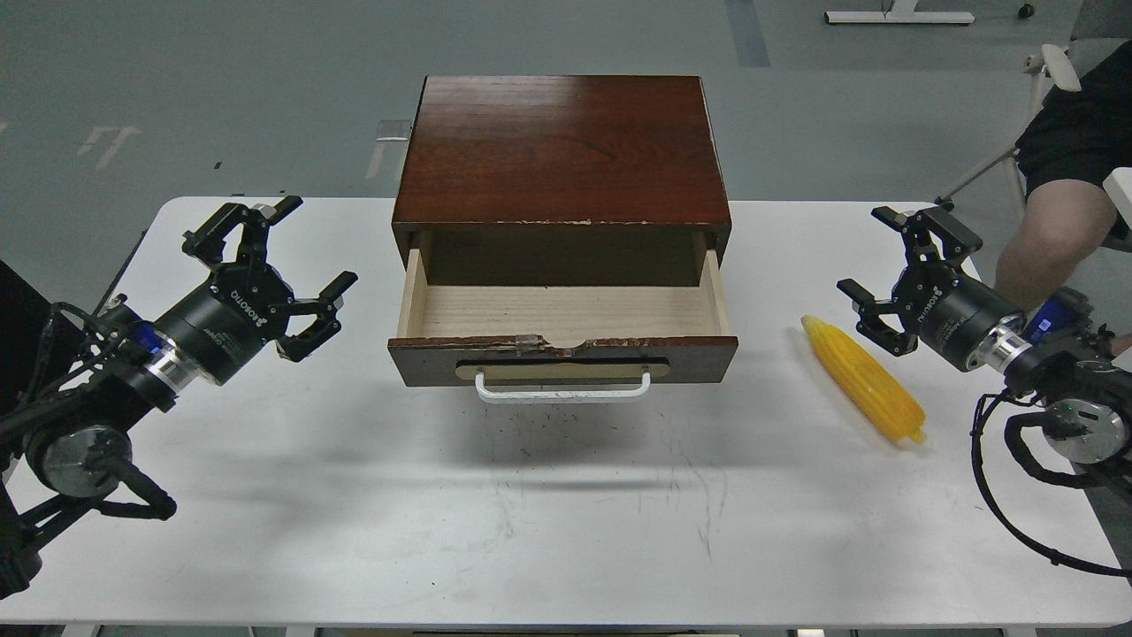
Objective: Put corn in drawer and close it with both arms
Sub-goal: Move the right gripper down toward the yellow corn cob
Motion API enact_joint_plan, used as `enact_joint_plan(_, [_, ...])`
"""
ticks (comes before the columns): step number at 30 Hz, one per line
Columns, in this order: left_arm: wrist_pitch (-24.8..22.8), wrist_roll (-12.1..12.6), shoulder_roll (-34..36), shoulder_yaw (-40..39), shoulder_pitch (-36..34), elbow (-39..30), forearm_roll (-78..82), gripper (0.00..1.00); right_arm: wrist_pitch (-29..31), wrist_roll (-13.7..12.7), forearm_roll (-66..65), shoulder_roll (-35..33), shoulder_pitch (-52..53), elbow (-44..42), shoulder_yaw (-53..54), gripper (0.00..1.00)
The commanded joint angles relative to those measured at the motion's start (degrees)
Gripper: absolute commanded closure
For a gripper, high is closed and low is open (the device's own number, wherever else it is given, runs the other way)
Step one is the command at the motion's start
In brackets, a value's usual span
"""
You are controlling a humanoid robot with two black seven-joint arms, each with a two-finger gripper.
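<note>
White tabletop (354, 531) carries everything. Dark red-brown cabinet (562, 150) sits at middle of far edge; its drawer (562, 358) is pulled out toward near edge, pale wood inside, nothing in it, white bar handle (562, 389) in front. Left gripper (285, 252) hovers nr left edge, jaws spread wide, holding nothing. Right gripper (871, 265) nr right edge, jaws apart too, empty. Corn (862, 379) lies on tabletop btwn drawer and right edge, just beside right gripper, pointed end toward far edge.

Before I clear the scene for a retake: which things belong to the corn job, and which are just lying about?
Job: corn; open drawer; left gripper; right gripper, both open.
Just about: white table; seated person; white chair.
</note>
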Motion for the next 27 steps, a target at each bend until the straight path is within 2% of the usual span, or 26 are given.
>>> enact_joint_plan(1, [0.0, 0.0, 0.0, -0.3, 0.0, -0.1, 0.2, 0.0, -0.2, 0.0, 0.0, 0.1, 0.0, 0.1, 0.3, 0.0])
enact_joint_plan(9, [0.0, 0.0, 0.4, -0.4, 0.3, -0.1, 0.2, 0.0, 0.2, 0.0, -0.1, 0.2, 0.2, 0.2, 0.3, 0.0])
enact_joint_plan(14, [0.0, 0.0, 0.6, -0.7, 0.3, -0.1, 0.2, 0.0, 0.5, 0.0, -2.8, -2.2, 2.0, 2.3, -0.4, 0.0])
enact_joint_plan(17, [0.0, 0.0, 0.9, -0.7, 0.3, -0.1, 0.2, 0.0, 0.5, 0.0, -11.6, -6.6, 5.5, 3.3, -0.7, 0.0])
enact_joint_plan(21, [0.0, 0.0, 1.5, -0.7, 0.3, -0.3, 0.2, 0.0, 0.2, 0.0, -32.1, -10.8, 9.9, 3.8, -0.8, 0.0])
enact_joint_plan(27, [0.0, 0.0, 1.7, -0.7, 0.4, -0.7, 0.4, 0.0, -0.2, 0.0, -53.5, -13.2, 12.6, 3.8, -1.6, 0.0])
